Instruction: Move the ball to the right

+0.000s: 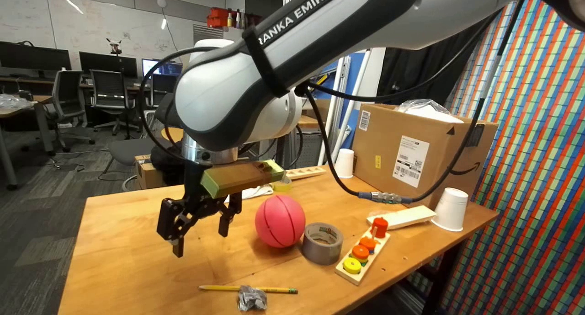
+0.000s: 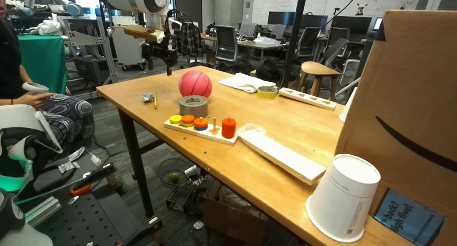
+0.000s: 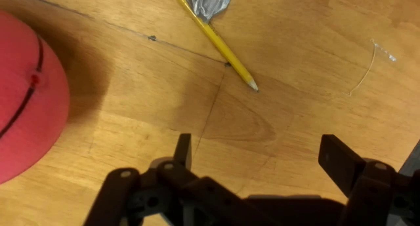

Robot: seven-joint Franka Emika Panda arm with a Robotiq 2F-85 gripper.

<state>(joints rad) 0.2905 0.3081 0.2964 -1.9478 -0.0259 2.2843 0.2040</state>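
The red-pink ball with black seam lines (image 1: 280, 221) rests on the wooden table, touching or very close to a grey tape roll. It also shows in an exterior view (image 2: 195, 84) and, cut off, at the left edge of the wrist view (image 3: 29, 104). My gripper (image 1: 201, 240) hangs above the table beside the ball, apart from it. In an exterior view the gripper (image 2: 160, 69) is left of the ball and higher. In the wrist view the gripper (image 3: 256, 147) has its fingers wide apart, with only table between them.
A grey tape roll (image 1: 322, 243) and a ring-stacking board (image 1: 363, 253) stand beside the ball. A pencil (image 1: 224, 288) and crumpled foil (image 1: 252, 298) lie near the front. A white cloth (image 2: 246, 82), yellow tape (image 2: 267, 92), white cups (image 2: 344, 197) and a cardboard box (image 1: 411, 146) are also on the table.
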